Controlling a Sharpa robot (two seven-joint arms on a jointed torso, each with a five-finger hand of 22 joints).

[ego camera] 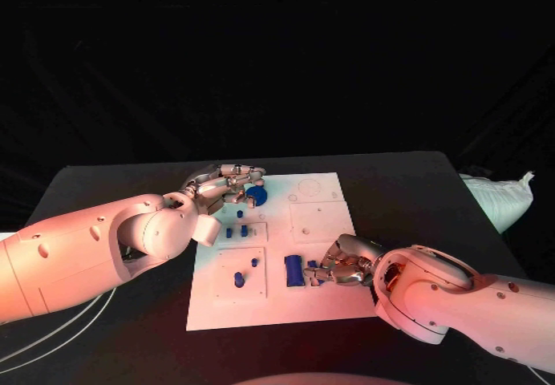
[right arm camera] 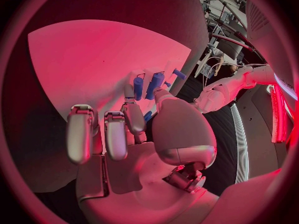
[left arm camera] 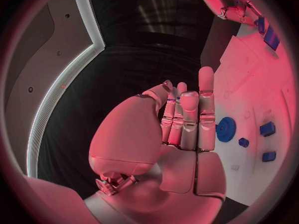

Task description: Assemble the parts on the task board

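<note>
silver right hand (ego camera: 335,266) at 5 o'clock of task board (ego camera: 324,210), pinching a small blue part (ego camera: 312,274), likely for seating; left hand (ego camera: 225,186) at 11, empty, fingers straight by blue gear (ego camera: 256,194)

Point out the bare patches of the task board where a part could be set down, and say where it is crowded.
Free: the task board along its near edge, below the blue block, and its far-right corner beyond the square panel. Crowded: the left column, where the left hand hovers by the blue gear and small pegs, and around the right hand.
</note>
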